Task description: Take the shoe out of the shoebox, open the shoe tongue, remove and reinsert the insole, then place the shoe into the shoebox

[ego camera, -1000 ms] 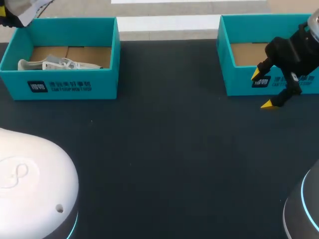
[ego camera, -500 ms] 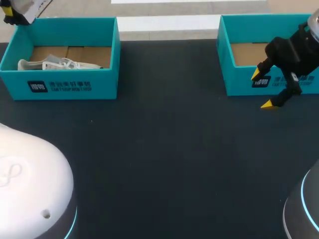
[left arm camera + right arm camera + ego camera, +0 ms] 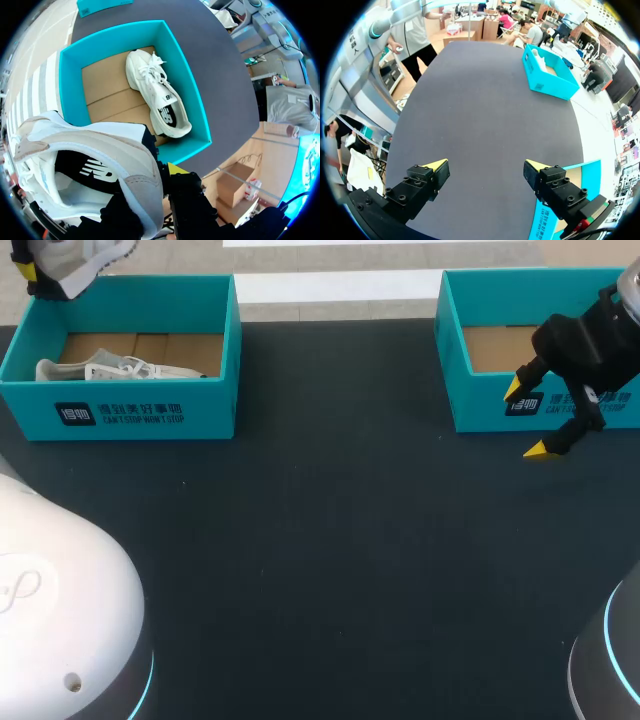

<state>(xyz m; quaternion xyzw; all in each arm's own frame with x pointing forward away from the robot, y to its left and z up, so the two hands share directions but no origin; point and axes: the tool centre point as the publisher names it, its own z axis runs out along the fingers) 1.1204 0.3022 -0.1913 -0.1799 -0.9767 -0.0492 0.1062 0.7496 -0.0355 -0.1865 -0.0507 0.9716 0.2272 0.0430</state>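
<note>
The far-left shoebox (image 3: 120,412) and far-right shoebox (image 3: 480,408) are teal with brown cardboard floors. The white sneaker (image 3: 150,82) bears a black logo. The beige sneaker (image 3: 100,144) is cream and grey, lined black. The surface (image 3: 340,540) is charcoal. The right tool (image 3: 525,420) is black, yellow-tipped.

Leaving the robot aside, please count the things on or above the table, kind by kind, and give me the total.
Open teal cardboard shoeboxes: 2, the left box and the right box.
Pale lace-up sneakers: 2, the boxed sneaker inside the left box and the lifted sneaker held above it.
Total: 4.
</note>
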